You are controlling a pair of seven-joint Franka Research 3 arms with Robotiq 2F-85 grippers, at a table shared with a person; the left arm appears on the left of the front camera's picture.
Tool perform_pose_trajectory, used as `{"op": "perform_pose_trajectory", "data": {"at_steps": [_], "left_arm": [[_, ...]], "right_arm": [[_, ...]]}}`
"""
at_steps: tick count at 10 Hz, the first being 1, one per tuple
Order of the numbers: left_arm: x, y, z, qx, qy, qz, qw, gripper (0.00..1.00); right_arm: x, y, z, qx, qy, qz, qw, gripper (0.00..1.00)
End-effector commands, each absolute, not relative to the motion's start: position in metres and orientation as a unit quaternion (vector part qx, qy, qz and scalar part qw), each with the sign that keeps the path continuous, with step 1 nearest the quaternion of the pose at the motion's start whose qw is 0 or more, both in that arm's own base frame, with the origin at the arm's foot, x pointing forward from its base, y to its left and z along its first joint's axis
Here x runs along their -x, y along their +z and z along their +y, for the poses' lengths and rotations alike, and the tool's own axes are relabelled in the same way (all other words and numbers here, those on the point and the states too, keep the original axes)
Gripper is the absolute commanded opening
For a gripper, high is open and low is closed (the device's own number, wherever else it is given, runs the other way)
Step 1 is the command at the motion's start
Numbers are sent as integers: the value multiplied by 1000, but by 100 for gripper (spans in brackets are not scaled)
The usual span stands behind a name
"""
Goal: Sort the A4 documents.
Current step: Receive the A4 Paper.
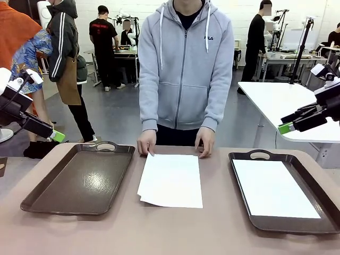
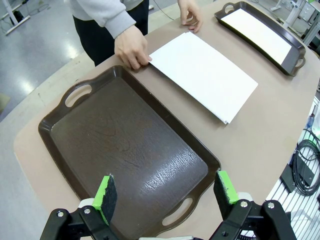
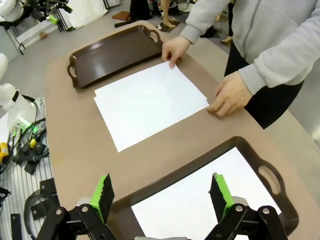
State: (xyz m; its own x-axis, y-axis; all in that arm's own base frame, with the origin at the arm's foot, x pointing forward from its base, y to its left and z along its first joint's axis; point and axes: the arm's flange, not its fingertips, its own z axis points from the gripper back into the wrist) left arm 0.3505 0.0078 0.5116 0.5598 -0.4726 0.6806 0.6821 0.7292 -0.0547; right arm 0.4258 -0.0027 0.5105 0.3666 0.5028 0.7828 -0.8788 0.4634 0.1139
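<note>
A small stack of white A4 documents (image 1: 171, 180) (image 2: 203, 73) (image 3: 149, 103) lies on the table between two dark brown trays, and the person's hands (image 1: 146, 142) rest at its far corners. One more white sheet (image 1: 273, 188) (image 3: 200, 202) (image 2: 257, 33) lies flat in the right tray (image 1: 247, 210). The left tray (image 1: 79, 180) (image 2: 125, 150) holds nothing. My left gripper (image 1: 56, 136) (image 2: 167, 189) hovers open above the left tray's near edge. My right gripper (image 1: 286, 127) (image 3: 162, 192) hangs open high over the right tray.
The tan table (image 1: 170, 234) ends close beyond the trays' outer sides. The person in a grey hoodie (image 1: 183, 64) stands at the far edge. Cables (image 2: 305, 165) lie beside the table.
</note>
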Motion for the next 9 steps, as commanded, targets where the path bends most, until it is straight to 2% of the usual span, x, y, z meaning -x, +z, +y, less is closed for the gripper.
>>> {"op": "perform_pose_trajectory", "data": {"at_steps": [1,9], "left_arm": [[-350,511,8,162,-333,-331,868,100],[-350,511,8,162,-333,-331,868,100]], "right_arm": [[-425,512,-2,-270,444,-349,780,100],[-425,512,-2,-270,444,-349,780,100]]}}
